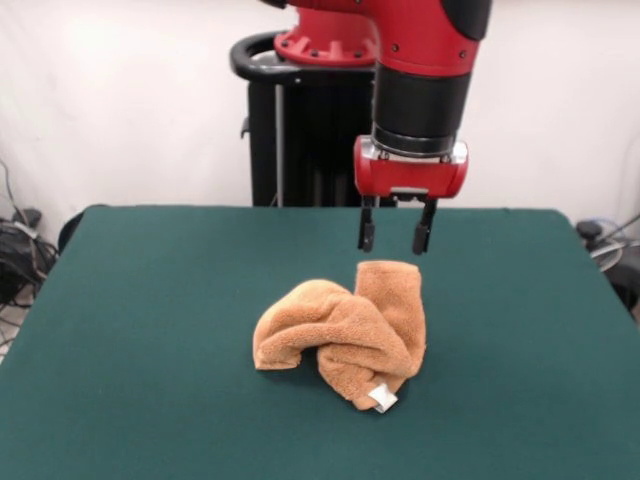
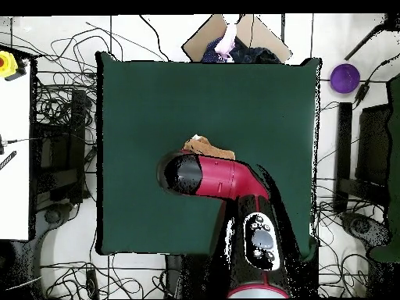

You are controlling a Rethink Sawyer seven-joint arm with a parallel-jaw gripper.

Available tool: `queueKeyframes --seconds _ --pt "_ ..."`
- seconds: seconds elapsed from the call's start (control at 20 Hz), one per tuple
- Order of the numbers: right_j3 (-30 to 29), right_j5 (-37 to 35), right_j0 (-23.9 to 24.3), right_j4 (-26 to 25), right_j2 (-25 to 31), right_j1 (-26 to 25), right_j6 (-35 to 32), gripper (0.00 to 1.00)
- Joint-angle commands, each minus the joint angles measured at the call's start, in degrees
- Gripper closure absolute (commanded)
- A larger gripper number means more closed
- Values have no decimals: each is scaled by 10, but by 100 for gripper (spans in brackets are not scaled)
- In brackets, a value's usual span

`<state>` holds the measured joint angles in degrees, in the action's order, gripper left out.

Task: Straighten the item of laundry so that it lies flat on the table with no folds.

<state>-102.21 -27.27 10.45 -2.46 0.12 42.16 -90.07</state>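
Observation:
The item of laundry (image 1: 345,328) is an orange-tan terry towel, crumpled into a bunched heap near the middle of the dark green table (image 1: 140,330). A small white tag (image 1: 383,398) shows at its near lower edge. One folded part stands up at the heap's right side. My gripper (image 1: 396,237) hangs just above that raised part, open, with nothing between its fingers. In the overhead view the arm covers most of the towel (image 2: 205,146); only a small orange strip shows on the table (image 2: 156,94), and the gripper itself is hidden.
Cables and equipment lie on the floor around the table (image 2: 55,148). A cardboard box with cloth items (image 2: 234,39) sits beyond the table's far edge in the overhead view. A purple round object (image 2: 344,77) lies to the right.

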Motion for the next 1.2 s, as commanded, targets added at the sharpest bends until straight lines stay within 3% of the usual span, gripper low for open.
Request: queueKeyframes --seconds 0.05,1.2 --pt "-25 24 4 -28 27 -20 -51 0" --pt "-21 18 1 -35 24 -16 -55 0"
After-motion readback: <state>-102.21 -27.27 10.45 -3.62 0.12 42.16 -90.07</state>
